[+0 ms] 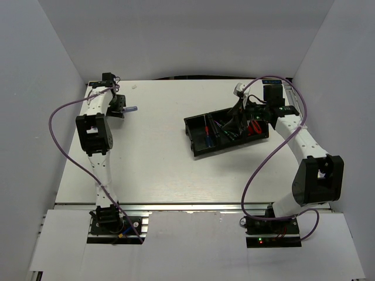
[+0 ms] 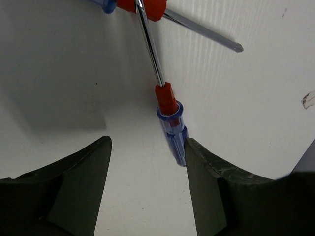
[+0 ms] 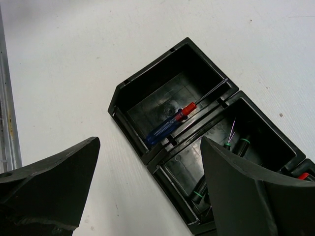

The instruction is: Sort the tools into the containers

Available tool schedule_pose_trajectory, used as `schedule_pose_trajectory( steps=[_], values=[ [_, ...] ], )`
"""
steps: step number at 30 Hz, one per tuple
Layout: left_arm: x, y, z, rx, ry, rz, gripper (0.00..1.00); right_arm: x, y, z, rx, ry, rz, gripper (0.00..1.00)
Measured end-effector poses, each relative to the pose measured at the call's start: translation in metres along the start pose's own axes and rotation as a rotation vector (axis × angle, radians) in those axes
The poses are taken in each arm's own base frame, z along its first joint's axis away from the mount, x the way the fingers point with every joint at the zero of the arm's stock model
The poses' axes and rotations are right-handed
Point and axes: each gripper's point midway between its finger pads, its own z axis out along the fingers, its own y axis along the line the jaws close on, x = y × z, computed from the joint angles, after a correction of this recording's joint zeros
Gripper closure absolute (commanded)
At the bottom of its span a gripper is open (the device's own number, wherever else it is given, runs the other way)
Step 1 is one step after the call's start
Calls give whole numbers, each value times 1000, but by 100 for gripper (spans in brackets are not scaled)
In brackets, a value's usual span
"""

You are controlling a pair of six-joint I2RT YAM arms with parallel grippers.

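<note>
Two blue- and red-handled screwdrivers lie crossed on the white table at the far left. The nearer screwdriver [image 2: 172, 129] has its handle end against the inner side of my left gripper's right finger [image 2: 211, 172]. The second screwdriver [image 2: 197, 29] lies across the top of the left wrist view. My left gripper [image 2: 147, 147] is open over the table. The black three-compartment tray [image 1: 199, 146] stands right of centre. My right gripper [image 3: 150, 147] is open and empty above it. A blue screwdriver [image 3: 167, 125] lies in the tray's left compartment, black screwdrivers with green marks [image 3: 199, 192] in the middle, red-handled tools [image 1: 254, 127] in the right.
White walls enclose the table on three sides. A purple cable loops beside each arm. A metal rail [image 3: 7, 123] runs along the table's near edge.
</note>
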Motion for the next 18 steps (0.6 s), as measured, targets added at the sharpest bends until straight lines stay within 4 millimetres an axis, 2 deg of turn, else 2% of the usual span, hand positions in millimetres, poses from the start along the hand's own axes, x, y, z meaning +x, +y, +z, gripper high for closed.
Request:
schedule_pose_trajectory(
  steps=[7,10,17,18],
  values=[
    [1,-1,13,-3,56,-41,30,7,-2,3,-8,8,25,11],
    [4,-5,20,6,84,-59,35,9,-3,5,-13,11,37,11],
    [3,-7,25,10,130,-103,53,11,-3,6,-19,11,52,11],
    [3,-7,25,11,136,-105,58,11,-2,6,-20,11,53,11]
  ],
)
